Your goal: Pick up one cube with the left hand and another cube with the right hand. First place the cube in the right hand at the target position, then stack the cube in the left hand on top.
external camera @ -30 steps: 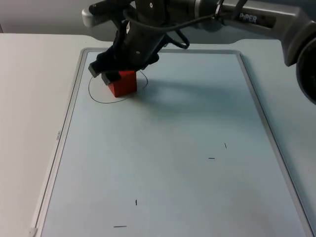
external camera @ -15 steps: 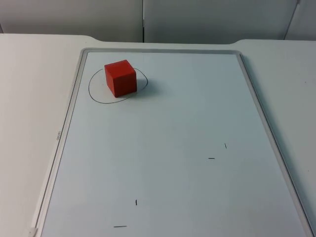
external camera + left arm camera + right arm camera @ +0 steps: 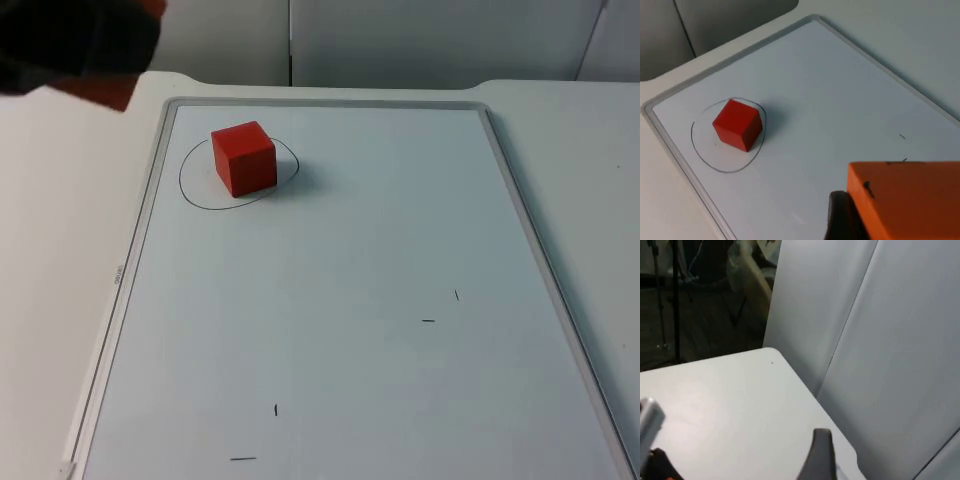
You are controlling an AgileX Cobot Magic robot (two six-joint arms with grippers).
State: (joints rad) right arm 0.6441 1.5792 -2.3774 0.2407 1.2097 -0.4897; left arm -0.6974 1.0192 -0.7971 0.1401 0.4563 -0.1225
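- Red cube (image 3: 244,157) sits alone inside the drawn circle (image 3: 190,190), upper left of the whiteboard (image 3: 350,300); right arm has withdrawn, its gripper's jaw state cannot be told.
- Left gripper (image 3: 70,45) has just entered at the upper-left corner, clamped on the orange cube (image 3: 907,200); stacking comes next.

The white bench (image 3: 60,250) runs back to a grey partition wall (image 3: 400,40) along the upper edge of the frame. A large pale whiteboard with a thin grey metal frame (image 3: 135,250) lies flat on it and covers most of the middle of the frame. A thin black circle (image 3: 188,195) is drawn in the board's upper left, and a red cube (image 3: 244,157) sits inside it. A few short black pen marks (image 3: 428,321) dot the board's lower half.
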